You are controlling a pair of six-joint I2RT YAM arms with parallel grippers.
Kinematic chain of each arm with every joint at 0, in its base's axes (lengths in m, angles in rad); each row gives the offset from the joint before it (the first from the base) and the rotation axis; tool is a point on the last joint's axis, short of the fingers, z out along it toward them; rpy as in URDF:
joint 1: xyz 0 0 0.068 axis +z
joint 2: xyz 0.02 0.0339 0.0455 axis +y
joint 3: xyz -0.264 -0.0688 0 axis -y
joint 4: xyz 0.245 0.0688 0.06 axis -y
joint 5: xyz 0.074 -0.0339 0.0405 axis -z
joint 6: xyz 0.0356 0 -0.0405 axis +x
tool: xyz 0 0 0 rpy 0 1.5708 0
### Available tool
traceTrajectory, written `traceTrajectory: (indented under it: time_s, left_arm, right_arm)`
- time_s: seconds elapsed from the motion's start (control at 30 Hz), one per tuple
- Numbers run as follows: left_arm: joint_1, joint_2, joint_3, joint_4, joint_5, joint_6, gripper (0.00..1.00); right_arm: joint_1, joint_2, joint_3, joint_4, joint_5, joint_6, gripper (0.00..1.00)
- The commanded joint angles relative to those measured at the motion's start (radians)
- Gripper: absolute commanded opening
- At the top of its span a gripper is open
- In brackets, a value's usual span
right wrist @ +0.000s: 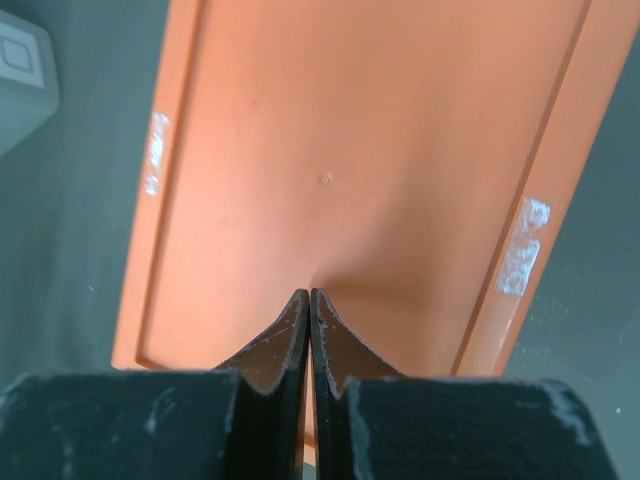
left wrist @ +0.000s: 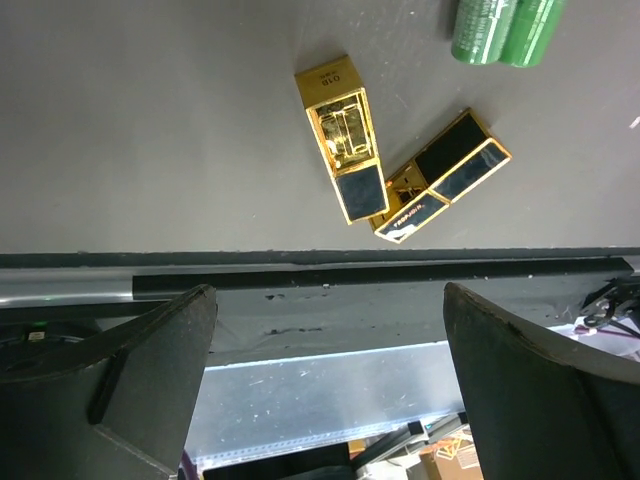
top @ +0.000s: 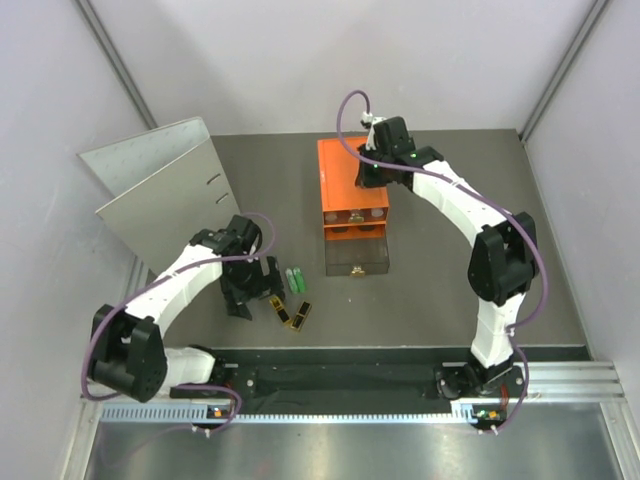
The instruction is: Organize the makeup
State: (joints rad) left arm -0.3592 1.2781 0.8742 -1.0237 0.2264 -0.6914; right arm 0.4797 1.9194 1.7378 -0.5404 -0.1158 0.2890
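Two green tubes (top: 295, 280) lie side by side on the dark table, and also show in the left wrist view (left wrist: 500, 30). Two black-gold flat cases (top: 283, 310) (top: 303, 317) lie just in front of them, touching at one end (left wrist: 345, 150) (left wrist: 440, 175). My left gripper (top: 255, 290) is open and empty, just left of the cases (left wrist: 330, 380). My right gripper (top: 372, 170) is shut and empty, its tips on or just above the orange box top (right wrist: 309, 295). The peach bottle and the sticks are out of view.
The orange box (top: 352, 190) (right wrist: 370, 150) stands at the back centre with one clear drawer (top: 357, 258) pulled out toward the front. A grey open binder (top: 160, 190) stands at the back left. A black rail (left wrist: 320, 285) runs along the table's near edge.
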Motion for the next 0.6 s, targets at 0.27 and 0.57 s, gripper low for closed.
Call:
traceTrajectory:
  time_s: [0.27,0.57]
  left_arm:
    - [-0.067,0.246,0.072,0.126,-0.084,-0.043,0.91]
    - [-0.116,0.385,0.100,0.198,-0.108,-0.066,0.61]
  right_arm:
    - [-0.043,0.024,-0.021,0.031,-0.039,-0.004,0.00]
    - [-0.056,0.032,-0.029,0.033,-0.064,-0.011,0.00]
